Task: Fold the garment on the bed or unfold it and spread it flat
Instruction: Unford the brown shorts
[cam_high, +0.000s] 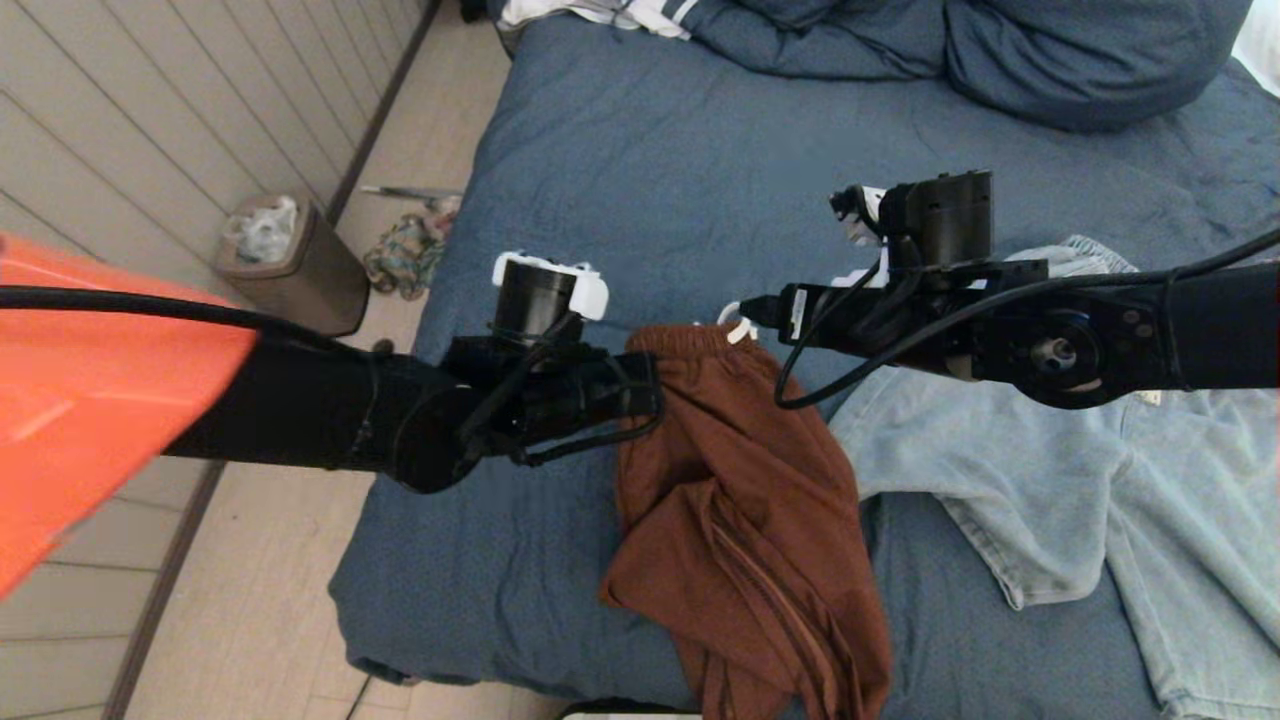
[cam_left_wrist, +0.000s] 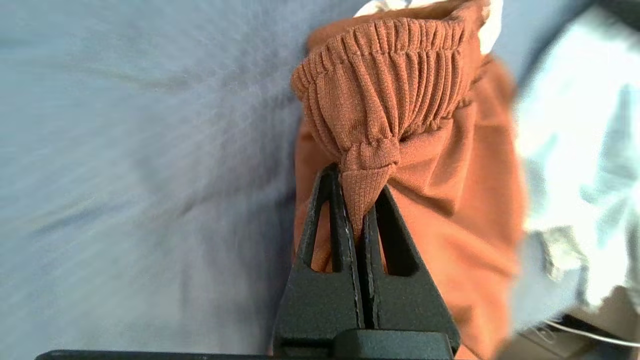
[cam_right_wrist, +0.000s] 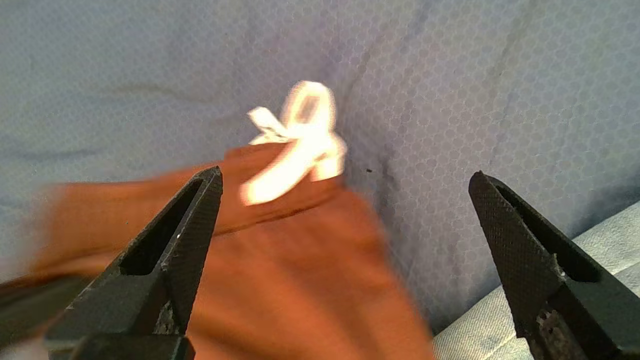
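Left claw (cam_left_wrist: 361, 210): pressed together on the elastic waistband of the brown pants (cam_high: 745, 500), pinching a small gathered fold at one end of the band.
Right claw (cam_right_wrist: 345, 240): spread wide, holding nothing, hovering just above the other end of the waistband near the white drawstring (cam_right_wrist: 300, 135).
Pants: crumpled on the bed (cam_high: 640, 150), waistband toward the middle, legs trailing to the near edge, with part hanging over it.
Neighbour: pale blue jeans (cam_high: 1080, 480) touching the pants on the robot's right.
Risk: the left pinch holds little cloth, so a pull may strip it free.
Risk: the right claw could close on the drawstring or bed cover instead of the band.
Risk: the overhanging legs may drag the pants off the bed.
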